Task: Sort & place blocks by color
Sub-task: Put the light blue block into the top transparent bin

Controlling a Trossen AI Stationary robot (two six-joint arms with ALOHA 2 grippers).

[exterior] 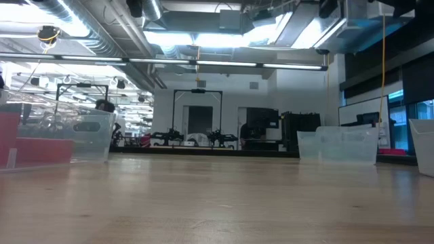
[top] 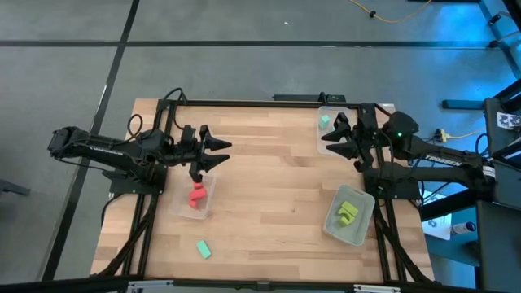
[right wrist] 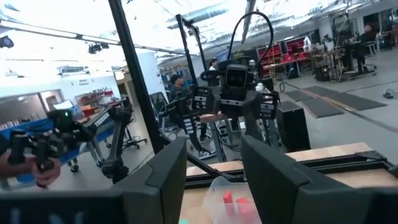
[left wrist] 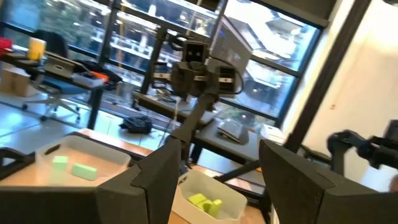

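Both arms hover above the table, empty. My left gripper (top: 220, 152) (left wrist: 219, 149) stands open at the left, above a clear tray (top: 210, 189) that holds red blocks (top: 196, 196) (right wrist: 230, 200). Over at the far right, my right gripper (top: 330, 134) (right wrist: 213, 143) is open beside a tray (top: 320, 137) with mint blocks (top: 326, 122) (left wrist: 73, 168). Yellow-green blocks (top: 348, 213) (left wrist: 205, 202) lie in a third tray (top: 364, 224) at the right. One mint block (top: 203, 249) lies flat on the bare wood near the front left.
The wooden table's middle (top: 269, 187) is bare. In the low view, the red-filled tray (exterior: 41, 142) stands at the left and clear trays (exterior: 339, 144) at the right. Cables and arm bases (top: 130, 175) flank both table sides.
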